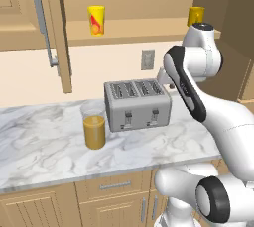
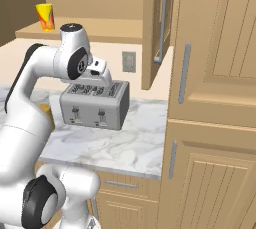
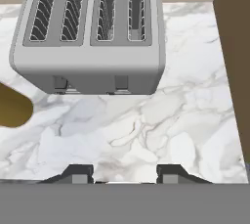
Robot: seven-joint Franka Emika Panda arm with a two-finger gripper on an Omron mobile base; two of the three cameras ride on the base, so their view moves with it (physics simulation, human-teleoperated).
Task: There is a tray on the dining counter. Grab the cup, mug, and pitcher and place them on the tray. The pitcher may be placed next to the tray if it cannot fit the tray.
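the gripper [image 3: 124,173] hangs over the marble worktop [image 1: 44,146], its fingers apart and holding nothing, near the grey four-slot toaster [image 1: 137,104]. the pitcher [image 1: 94,125] with orange juice stands on the worktop just left of the toaster. the cup [image 1: 96,20] and the mug [image 1: 196,16] stand on the far shelf [image 1: 144,28], well apart.

A home kitchen: a four-slot toaster [image 1: 137,104] on a marble worktop [image 1: 44,146] over drawered wooden cabinets [image 1: 114,198] (tall pantry-like doors [image 2: 215,98] alongside), and probably a wall outlet [image 1: 147,59].
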